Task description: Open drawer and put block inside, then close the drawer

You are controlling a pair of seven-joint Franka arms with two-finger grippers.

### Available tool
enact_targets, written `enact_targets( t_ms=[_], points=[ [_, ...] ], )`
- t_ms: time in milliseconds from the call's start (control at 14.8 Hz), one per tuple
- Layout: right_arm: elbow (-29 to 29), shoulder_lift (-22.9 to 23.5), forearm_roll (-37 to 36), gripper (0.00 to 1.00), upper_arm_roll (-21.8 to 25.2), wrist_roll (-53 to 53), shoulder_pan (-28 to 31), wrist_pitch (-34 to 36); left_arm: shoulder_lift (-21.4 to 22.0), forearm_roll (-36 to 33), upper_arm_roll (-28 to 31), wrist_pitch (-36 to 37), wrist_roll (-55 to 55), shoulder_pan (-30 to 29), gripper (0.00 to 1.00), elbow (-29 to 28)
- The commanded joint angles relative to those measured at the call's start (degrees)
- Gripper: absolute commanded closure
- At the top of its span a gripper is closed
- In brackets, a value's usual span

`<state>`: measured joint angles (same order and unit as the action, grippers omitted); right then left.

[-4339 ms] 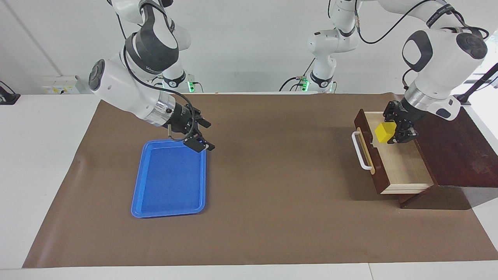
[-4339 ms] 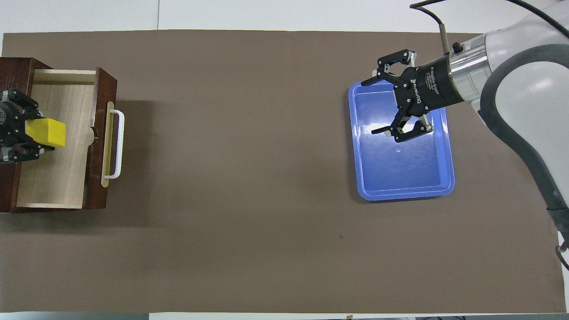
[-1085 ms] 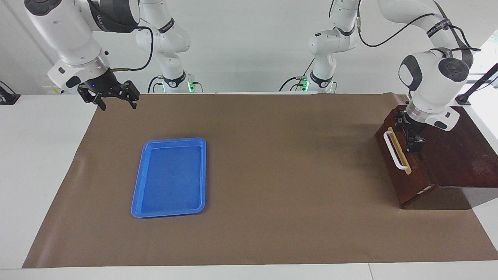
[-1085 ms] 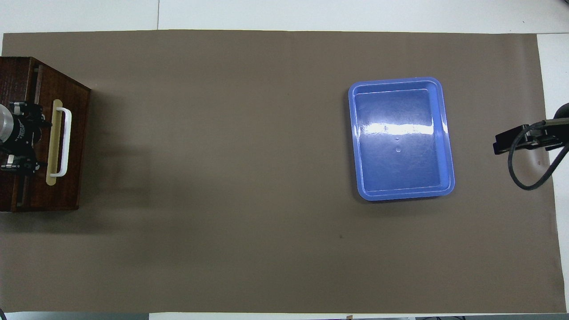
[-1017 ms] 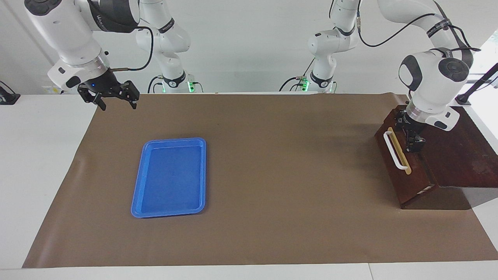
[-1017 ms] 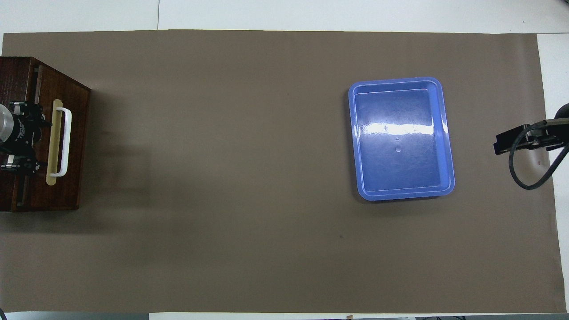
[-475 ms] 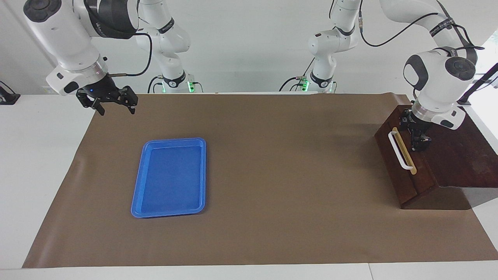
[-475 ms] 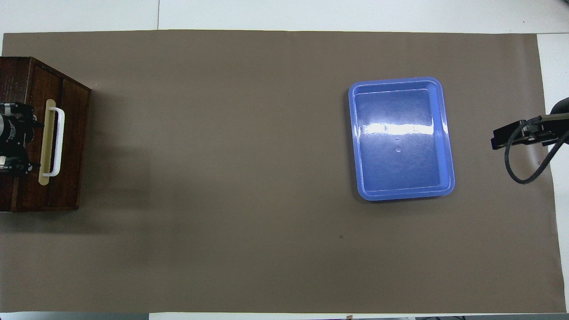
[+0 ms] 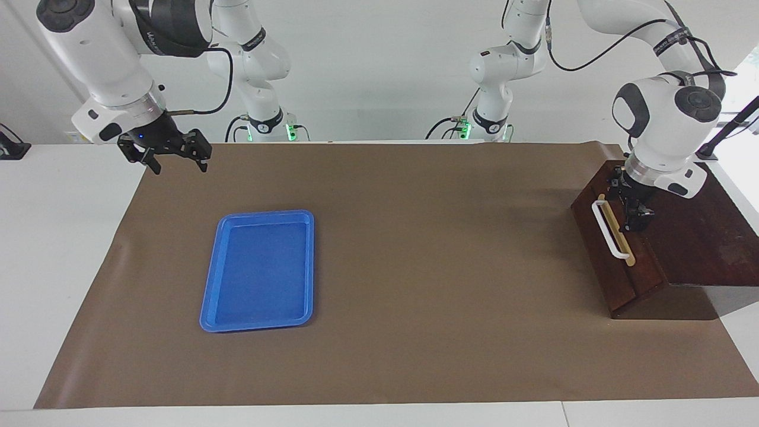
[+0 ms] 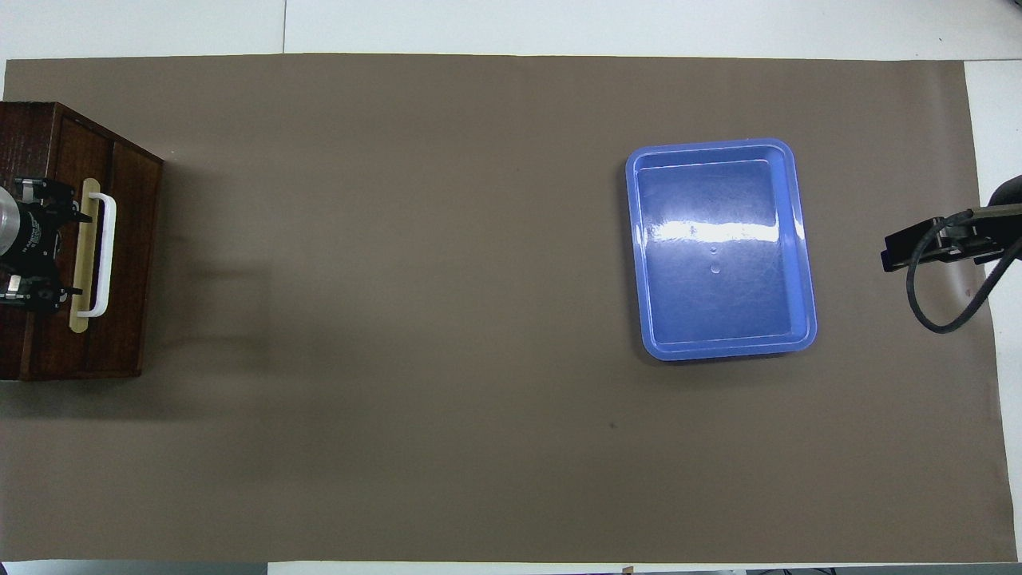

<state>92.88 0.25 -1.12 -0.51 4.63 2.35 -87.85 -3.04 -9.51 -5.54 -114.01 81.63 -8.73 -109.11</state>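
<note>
The dark brown drawer (image 9: 606,270) (image 10: 128,239) sits pushed flush into its dark wooden box (image 9: 702,237), at the left arm's end of the table. Its white bar handle (image 9: 611,232) (image 10: 104,255) lies on a tan strip. My left gripper (image 9: 632,209) (image 10: 62,257) is at the drawer's upper edge, right beside the handle, open and holding nothing. My right gripper (image 9: 171,159) hangs open and empty over the mat's edge at the right arm's end. The block shows in neither view.
An empty blue tray (image 9: 213,296) (image 10: 647,239) lies on the brown mat (image 9: 415,267) toward the right arm's end. The box takes up the mat's edge at the left arm's end.
The drawer slid the last bit into the box, closing the small gap seen a second ago, with the left gripper following it. The right gripper barely shifted.
</note>
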Motion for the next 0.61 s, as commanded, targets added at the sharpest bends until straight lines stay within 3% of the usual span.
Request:
enact_targets(
  t_ms=[0, 271, 542],
  points=[
    [-1.6, 1.1, 0.1, 0.00, 1.3, 0.9, -0.9, 1.2, 2.7, 0.4, -0.1, 7.1, -6.1, 3.8, 0.00, 2.6],
    [-1.5, 0.5, 0.0, 0.00, 1.3, 0.9, -0.9, 1.2, 2.2, 7.9, 0.1, 22.4, -31.8, 6.3, 0.00, 13.7],
    [-1.5, 0.5, -0.1, 0.00, 0.5, 0.9, 0.4, 1.2, 2.6, 10.0, -0.3, 27.6, -52.9, 7.4, 0.00, 14.6]
  ],
)
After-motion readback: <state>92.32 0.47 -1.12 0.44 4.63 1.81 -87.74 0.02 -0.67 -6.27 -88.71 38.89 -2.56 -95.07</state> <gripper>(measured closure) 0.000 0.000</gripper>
